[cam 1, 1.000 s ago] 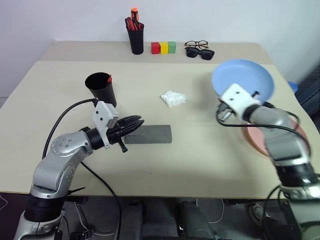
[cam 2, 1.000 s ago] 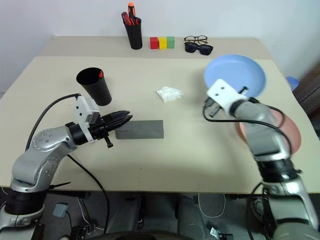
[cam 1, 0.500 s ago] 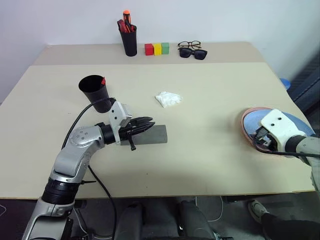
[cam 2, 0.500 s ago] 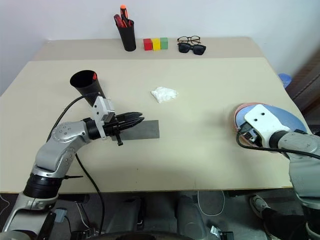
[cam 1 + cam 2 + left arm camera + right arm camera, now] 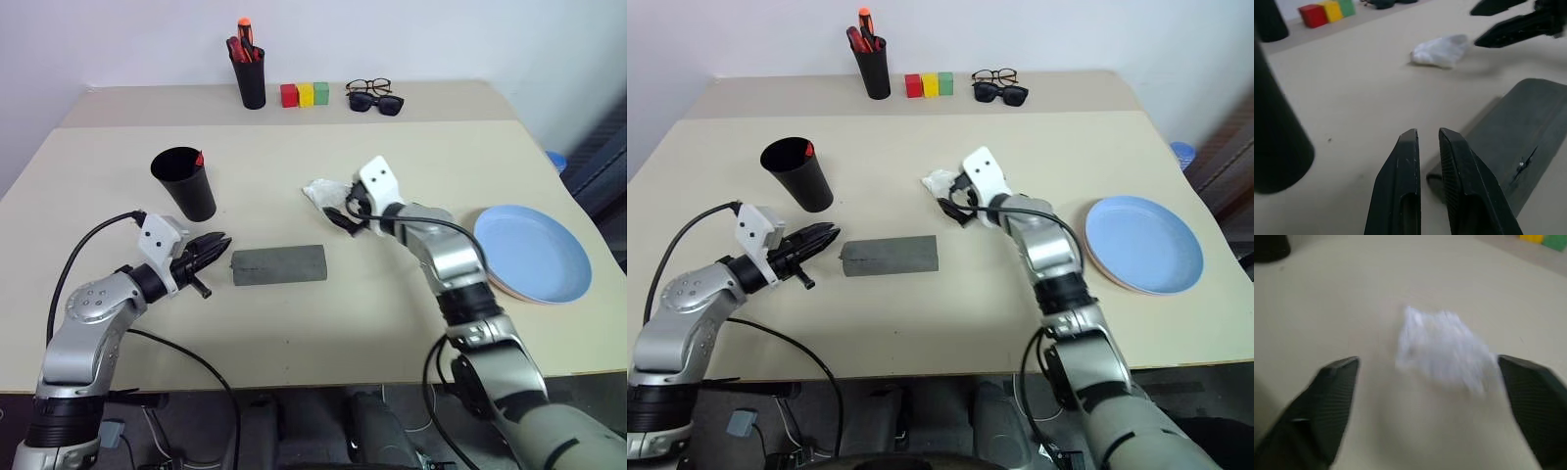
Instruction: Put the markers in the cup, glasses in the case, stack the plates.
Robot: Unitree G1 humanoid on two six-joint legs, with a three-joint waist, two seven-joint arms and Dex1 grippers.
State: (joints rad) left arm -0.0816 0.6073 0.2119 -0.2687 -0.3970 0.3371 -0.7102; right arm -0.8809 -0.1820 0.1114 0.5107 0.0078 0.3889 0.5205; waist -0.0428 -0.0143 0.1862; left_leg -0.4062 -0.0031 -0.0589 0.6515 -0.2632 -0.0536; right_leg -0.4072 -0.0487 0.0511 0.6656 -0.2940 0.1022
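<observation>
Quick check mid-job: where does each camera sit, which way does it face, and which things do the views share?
Head stereo pair: looks forward and down at the table; both arms show.
Left wrist: looks along the shut left gripper at the grey case.
Right wrist: looks between the open right gripper fingers at the white crumpled wad.
Shared: both wrist views and the head pair show the wad.

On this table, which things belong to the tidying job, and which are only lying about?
Job:
black cup
red marker in it
grey case
wire-rimmed glasses
blue plate on pink plate

Lying about:
pen pot
coloured blocks
sunglasses
white wad
</observation>
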